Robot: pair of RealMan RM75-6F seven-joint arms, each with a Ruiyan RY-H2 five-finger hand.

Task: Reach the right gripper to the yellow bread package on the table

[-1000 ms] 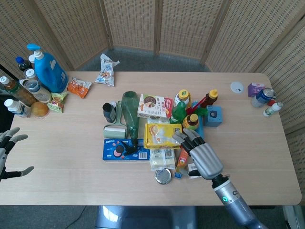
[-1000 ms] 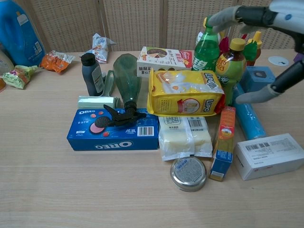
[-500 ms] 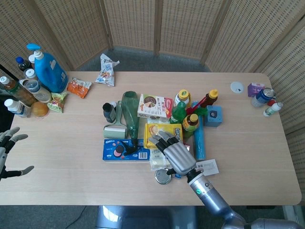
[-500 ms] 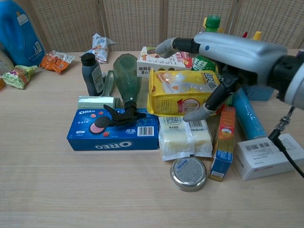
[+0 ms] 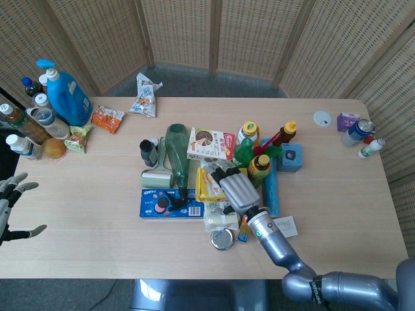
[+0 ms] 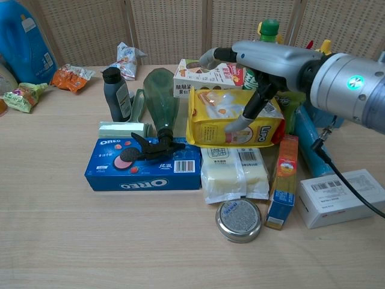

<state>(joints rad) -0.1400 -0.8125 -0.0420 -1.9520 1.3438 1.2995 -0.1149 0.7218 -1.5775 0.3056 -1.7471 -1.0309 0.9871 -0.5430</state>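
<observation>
The yellow bread package (image 6: 212,120) lies in the middle of the cluttered table, label facing the front; in the head view only its left edge (image 5: 203,185) shows. My right hand (image 6: 267,63) hovers over it with fingers spread, holding nothing. The fingers (image 6: 207,57) reach past the package's back edge and the thumb hangs in front of its face. In the head view the right hand (image 5: 235,184) covers most of the package. My left hand (image 5: 9,206) sits at the table's left edge, fingers apart and empty.
Crowding the package are a blue Oreo box (image 6: 141,165), a lying green bottle (image 6: 159,96), a pale wrapped pack (image 6: 234,171), an orange carton (image 6: 283,180) and upright bottles (image 6: 267,33) behind. A round tin (image 6: 239,220) and white box (image 6: 340,195) lie near the front.
My right hand has swung left and further from the front edge, from beside the package's right end to over its top. The left hand has not moved.
</observation>
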